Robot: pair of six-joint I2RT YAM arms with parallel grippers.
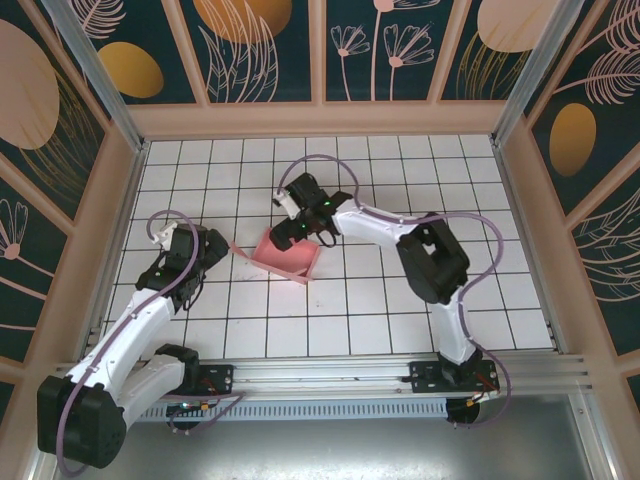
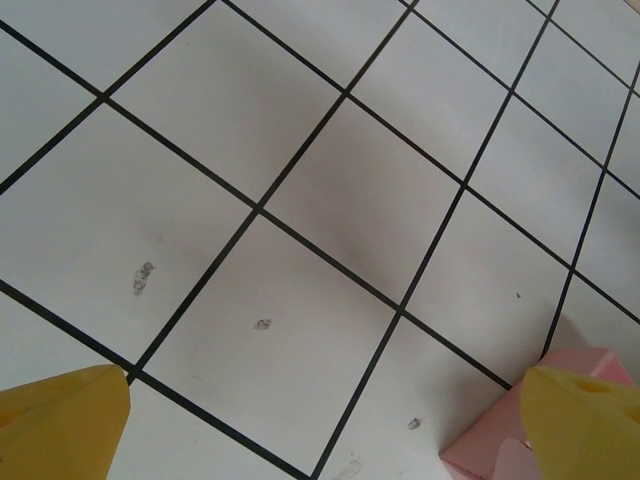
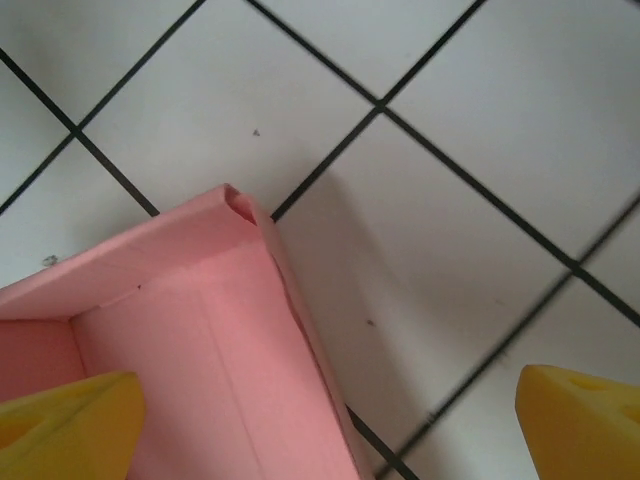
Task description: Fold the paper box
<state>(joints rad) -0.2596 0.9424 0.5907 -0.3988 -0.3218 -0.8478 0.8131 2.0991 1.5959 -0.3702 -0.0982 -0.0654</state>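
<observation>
The pink paper box (image 1: 287, 258) stands as an open tray with raised walls on the white tiled table, mid-table, with a thin flap pointing left. In the right wrist view a corner and one long wall of the paper box (image 3: 190, 340) run down between my fingers. My right gripper (image 1: 292, 228) (image 3: 320, 430) is open astride that wall, with one yellow fingertip (image 3: 65, 425) over the box's inside and the other above bare tile. My left gripper (image 1: 218, 250) (image 2: 325, 440) hangs open just left of the box, with nothing between its fingers. A pink corner of the box (image 2: 490, 445) lies beside its right fingertip (image 2: 585, 420).
The tiled table (image 1: 380, 300) is fenced by peach-framed patterned walls (image 1: 320, 118) at the back and both sides. An aluminium rail (image 1: 330, 372) carries both arm bases along the near edge. The right arm's elbow (image 1: 432, 262) rises to the right of the box.
</observation>
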